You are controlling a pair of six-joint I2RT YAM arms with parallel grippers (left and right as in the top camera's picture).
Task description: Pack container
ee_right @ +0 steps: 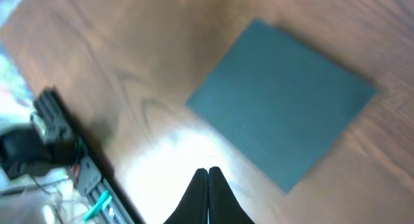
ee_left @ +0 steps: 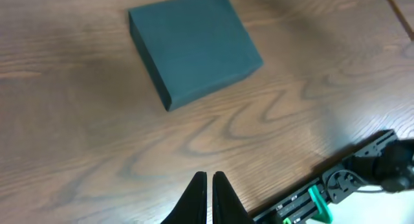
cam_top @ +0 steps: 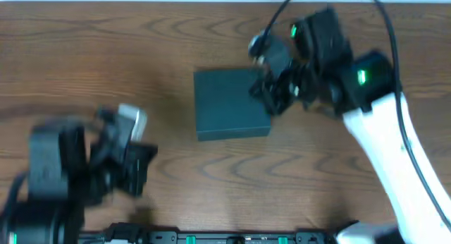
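The container is a dark teal-green square box with its lid closed, lying flat at the middle of the wooden table. It also shows in the left wrist view and in the right wrist view. My left gripper is shut and empty, above bare table at the front left, well apart from the box. My right gripper is shut and empty; its arm hangs over the box's right edge, raised above it. No snack packets are in view.
A black rail with green clips runs along the table's front edge; it also shows in the right wrist view. The left arm is blurred at the front left.
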